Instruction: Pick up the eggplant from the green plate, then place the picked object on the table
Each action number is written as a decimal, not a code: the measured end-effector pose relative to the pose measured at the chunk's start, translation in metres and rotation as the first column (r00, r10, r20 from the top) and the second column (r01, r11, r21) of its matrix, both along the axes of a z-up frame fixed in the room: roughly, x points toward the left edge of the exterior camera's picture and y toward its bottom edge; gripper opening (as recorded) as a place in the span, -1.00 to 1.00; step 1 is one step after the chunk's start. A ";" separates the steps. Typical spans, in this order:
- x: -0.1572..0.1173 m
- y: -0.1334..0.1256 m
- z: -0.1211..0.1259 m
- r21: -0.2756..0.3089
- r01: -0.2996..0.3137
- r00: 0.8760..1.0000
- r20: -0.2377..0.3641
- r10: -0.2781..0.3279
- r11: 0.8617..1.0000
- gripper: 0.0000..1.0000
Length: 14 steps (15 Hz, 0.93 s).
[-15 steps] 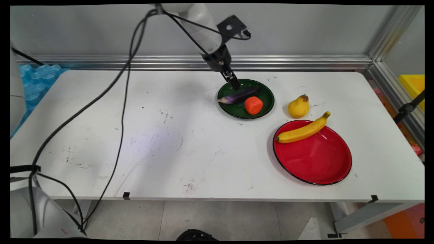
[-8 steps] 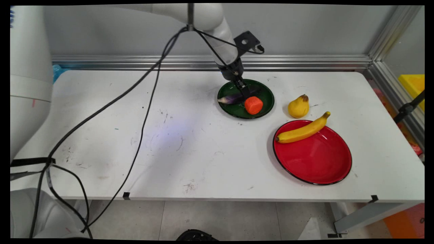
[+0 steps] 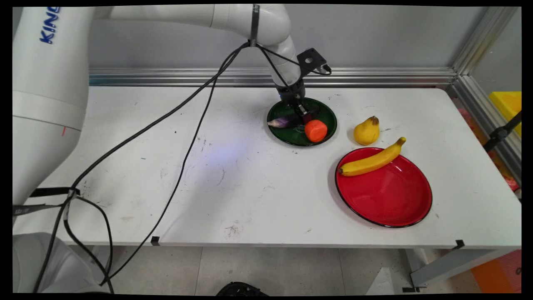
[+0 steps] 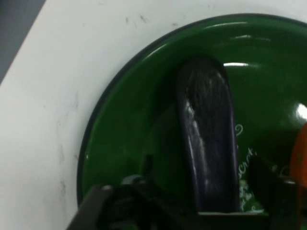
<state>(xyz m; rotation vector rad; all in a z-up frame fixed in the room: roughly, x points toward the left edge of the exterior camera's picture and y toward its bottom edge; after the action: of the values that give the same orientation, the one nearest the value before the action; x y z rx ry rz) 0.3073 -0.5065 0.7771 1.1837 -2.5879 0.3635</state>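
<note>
My gripper (image 3: 302,114) is down in the green plate (image 3: 329,121) at the back of the table. It stands open, with one finger on each side of the dark purple eggplant (image 3: 282,121). In the hand view the eggplant (image 4: 207,129) runs up between the fingers (image 4: 147,166) with a gap on each side, lying on the green plate (image 4: 120,124). An orange carrot piece (image 3: 315,130) lies in the same plate, close against the gripper's right side, and it shows at the hand view's right edge as an orange sliver (image 4: 301,153).
A yellow pear (image 3: 367,131) stands on the table right of the green plate. A banana (image 3: 372,160) lies across the back rim of a red plate (image 3: 387,200). Black cables hang from the arm over the table's left half.
The gripper came down and slightly right from above the plate's back rim onto the eggplant. The orange piece shifted a little to the right and turned.
</note>
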 end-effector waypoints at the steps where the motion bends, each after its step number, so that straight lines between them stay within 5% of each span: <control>1: -0.001 -0.002 -0.001 0.002 0.004 1.000 0.002 -0.004 1.000 -1.00; 8: 0.006 -0.007 0.004 0.009 0.038 0.999 0.018 -0.038 0.999 -1.00; 14: 0.018 -0.001 0.038 -0.023 0.092 0.996 0.020 -0.092 0.995 -1.00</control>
<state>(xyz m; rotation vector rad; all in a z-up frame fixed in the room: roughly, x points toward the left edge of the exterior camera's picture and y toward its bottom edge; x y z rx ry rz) 0.3250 -0.5075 0.8154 1.0535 -2.6356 0.3862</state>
